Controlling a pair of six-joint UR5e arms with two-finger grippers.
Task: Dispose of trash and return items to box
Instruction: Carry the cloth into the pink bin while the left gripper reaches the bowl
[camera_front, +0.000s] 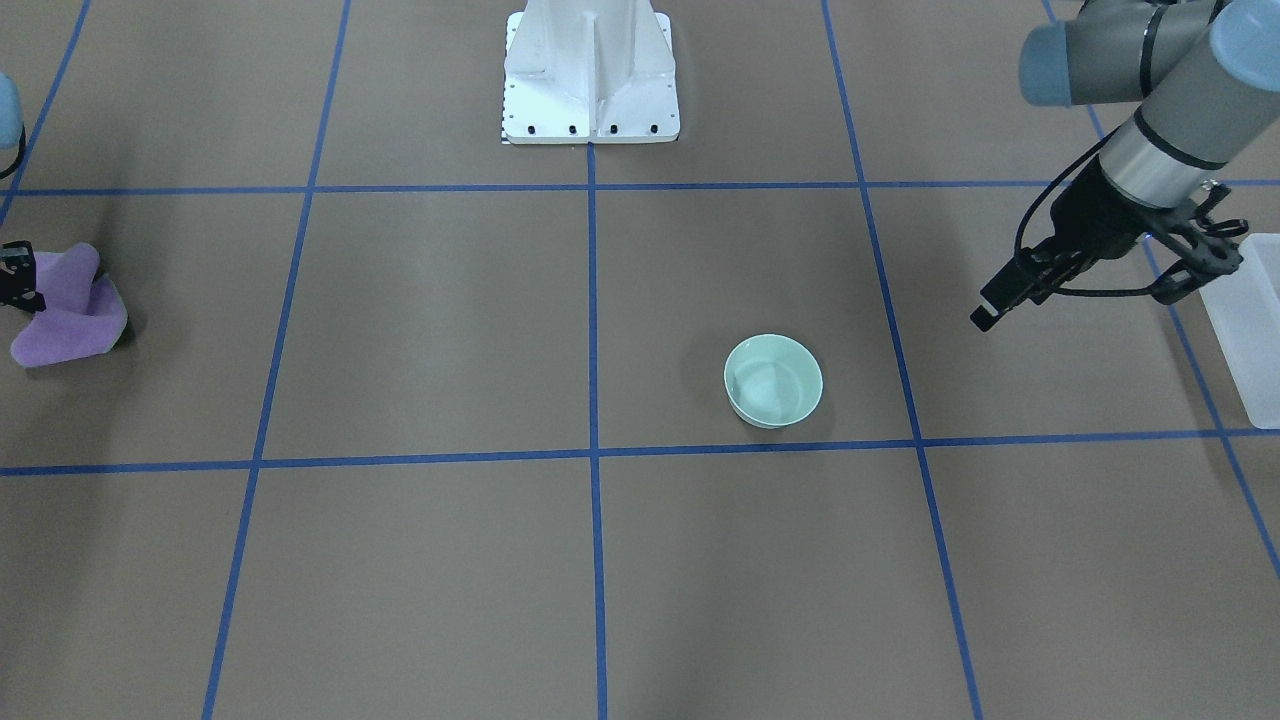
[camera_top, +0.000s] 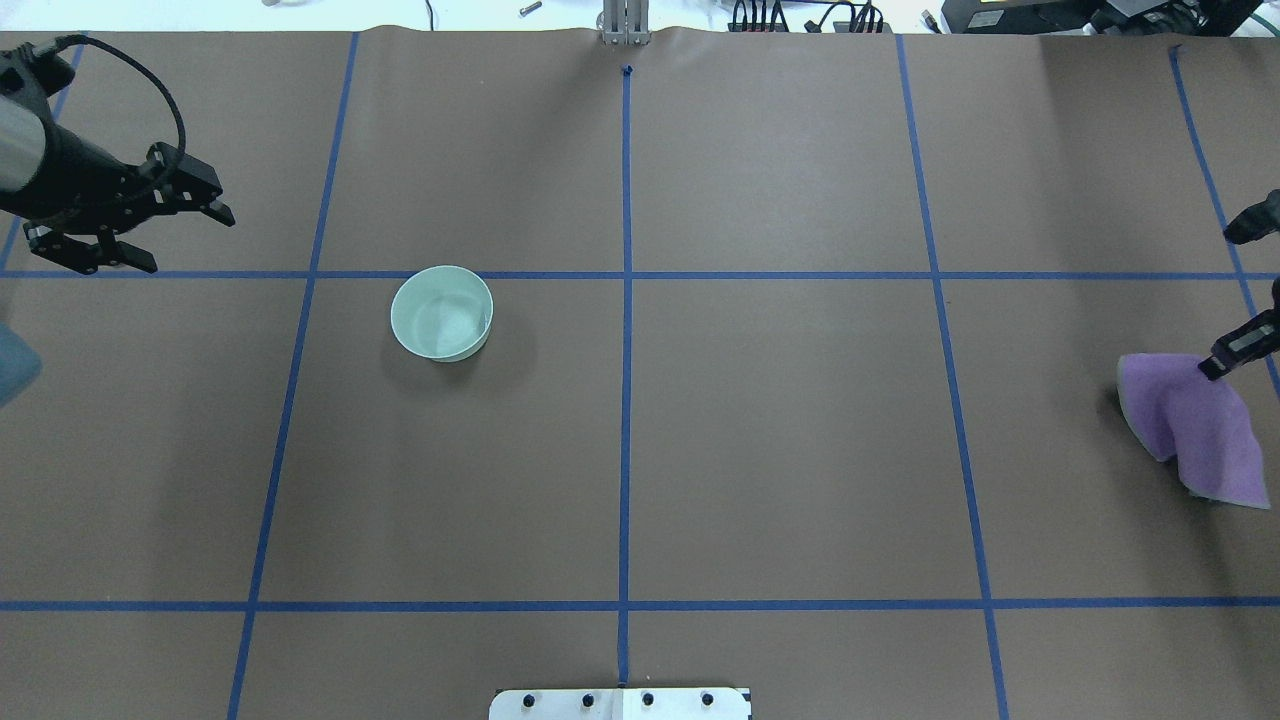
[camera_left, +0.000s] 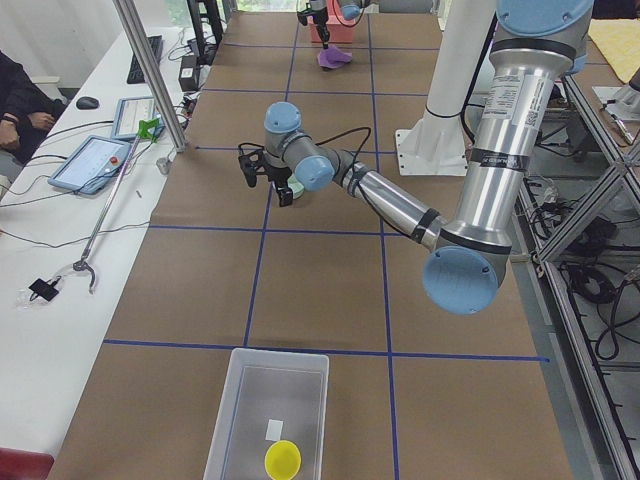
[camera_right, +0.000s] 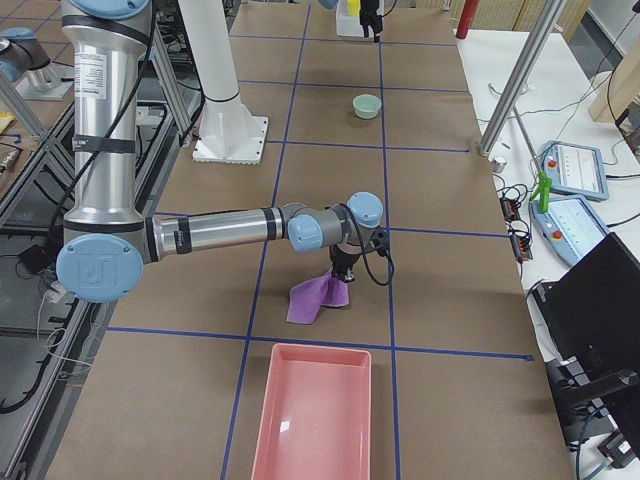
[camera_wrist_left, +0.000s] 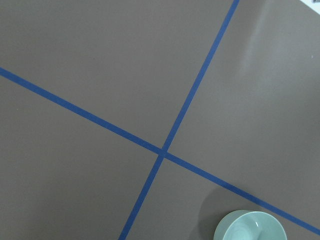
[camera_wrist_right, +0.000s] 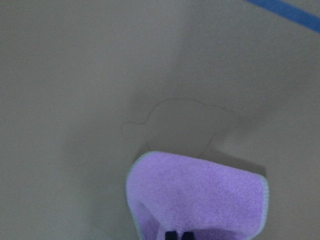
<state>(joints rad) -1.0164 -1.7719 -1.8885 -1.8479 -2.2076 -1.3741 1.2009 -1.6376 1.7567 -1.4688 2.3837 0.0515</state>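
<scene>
Box (camera_left: 270, 400) at the table's (camera_top: 780, 450) left-end edge is our largest worry: a carried bowl (camera_top: 441, 312) could clip its wall. Purple cloth (camera_top: 1195, 430), pinched in our closed right gripper (camera_wrist_right: 178, 234) near the right edge, may slip free. Bowl, left of centre, could skid if our spread-open left gripper (camera_top: 180, 240) nudges its rim. Yellow cup (camera_left: 282, 459) lies inside the box.
</scene>
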